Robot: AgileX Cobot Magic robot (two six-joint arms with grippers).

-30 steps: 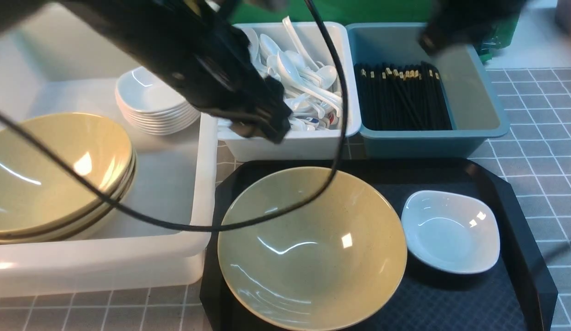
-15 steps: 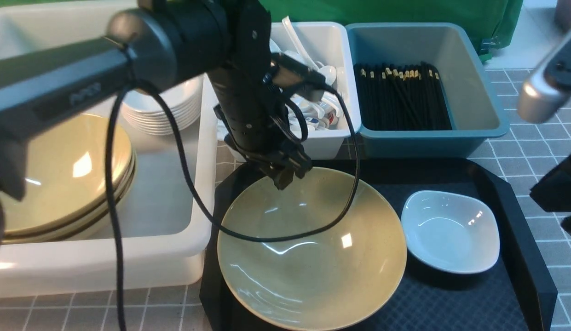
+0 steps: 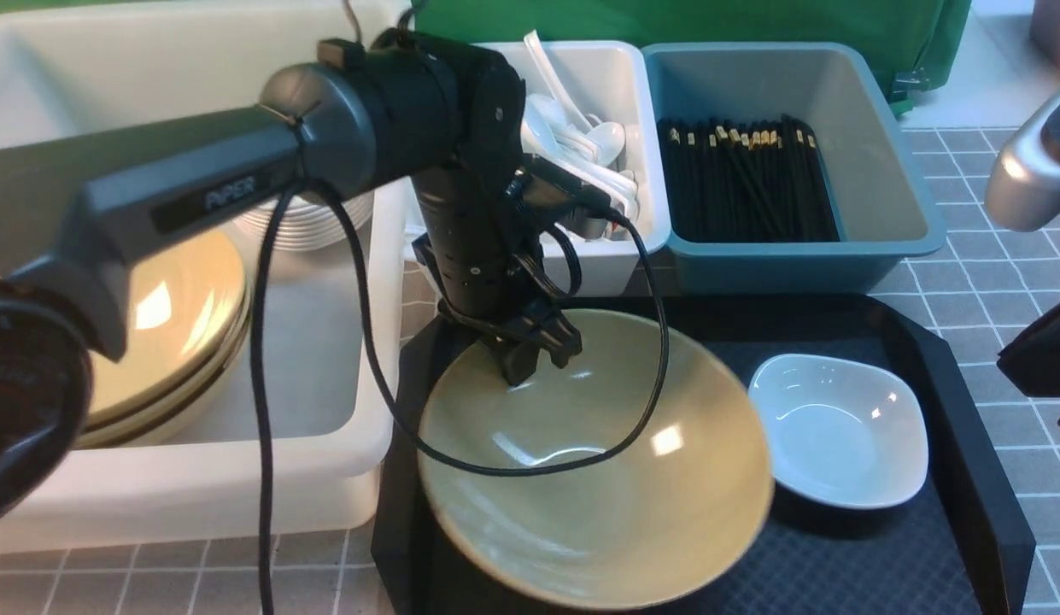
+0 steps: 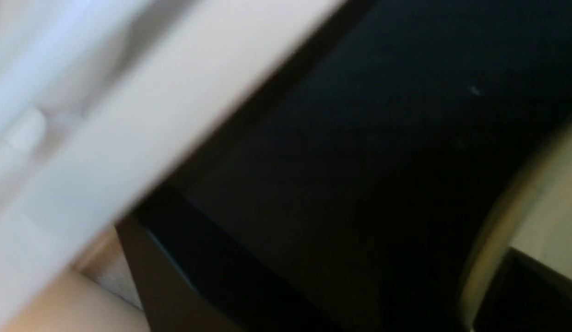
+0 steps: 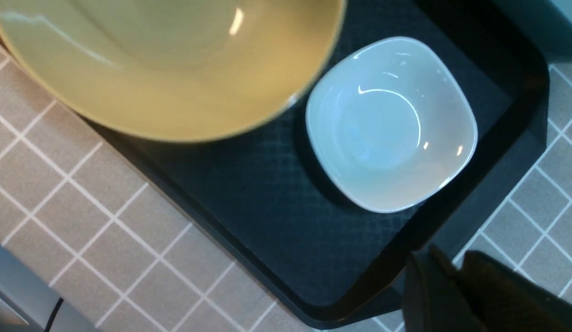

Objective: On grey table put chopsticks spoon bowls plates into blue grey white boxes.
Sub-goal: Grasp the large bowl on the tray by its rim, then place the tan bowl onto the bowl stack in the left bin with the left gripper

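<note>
My left gripper point(image 3: 530, 363) is shut on the far-left rim of a large olive-yellow bowl point(image 3: 598, 478), which tilts on the black tray point(image 3: 948, 359). In the left wrist view the bowl's rim point(image 4: 493, 230) runs beside one dark finger point(image 4: 530, 290). A small white plate point(image 3: 837, 431) sits on the tray to the bowl's right and also shows in the right wrist view point(image 5: 392, 124). My right gripper point(image 5: 451, 276) is shut and empty, above the tray's near right corner over the grey table point(image 3: 991, 256).
The translucent tub point(image 3: 196, 504) at the left holds stacked olive bowls point(image 3: 179, 316) and stacked white plates point(image 3: 299, 226). The white bin point(image 3: 615, 68) holds spoons point(image 3: 598, 145). The blue-grey bin point(image 3: 888, 188) holds chopsticks point(image 3: 743, 184).
My left arm came down from the spoon bin to the bowl's far rim and closed on it. The bowl has tipped and shifted right. My right arm has pulled back to the right edge.
</note>
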